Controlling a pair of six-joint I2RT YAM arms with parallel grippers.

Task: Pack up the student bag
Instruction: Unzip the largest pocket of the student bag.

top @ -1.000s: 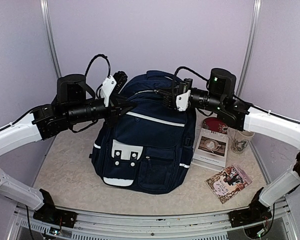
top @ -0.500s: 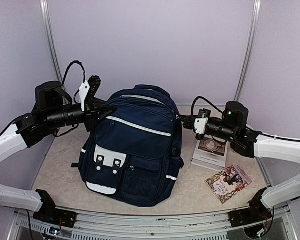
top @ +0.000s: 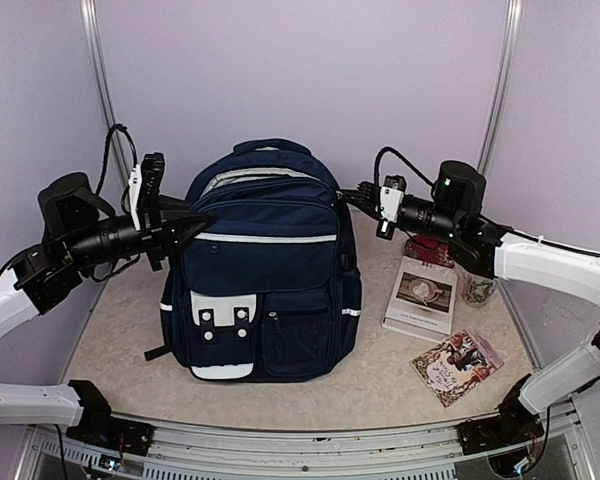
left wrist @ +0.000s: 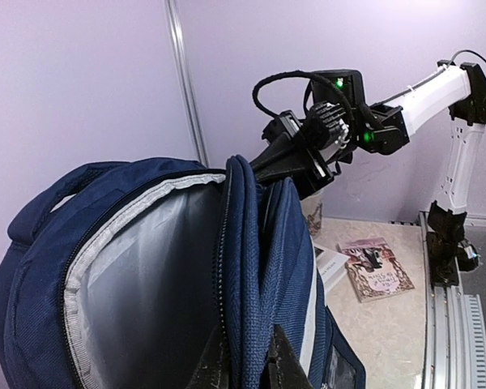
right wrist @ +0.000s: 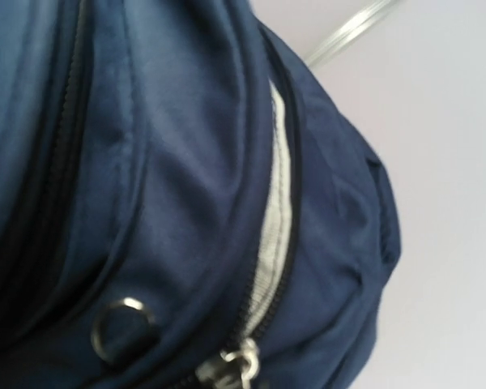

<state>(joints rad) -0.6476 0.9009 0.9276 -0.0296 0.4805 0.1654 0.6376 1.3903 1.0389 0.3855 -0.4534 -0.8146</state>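
Navy fabric student bag (top: 265,270) stands upright mid-bench, top unzipped. Left pincer (left wrist: 247,358) is clenched on its front rim. Right pincer (top: 353,193) touches the far rim, its fingertips hidden, so its grip cannot be told.

No legible text or numbers. White booklet (top: 421,296) and brown booklet (top: 458,364) on the bench (top: 380,385) carry print, too small to read.
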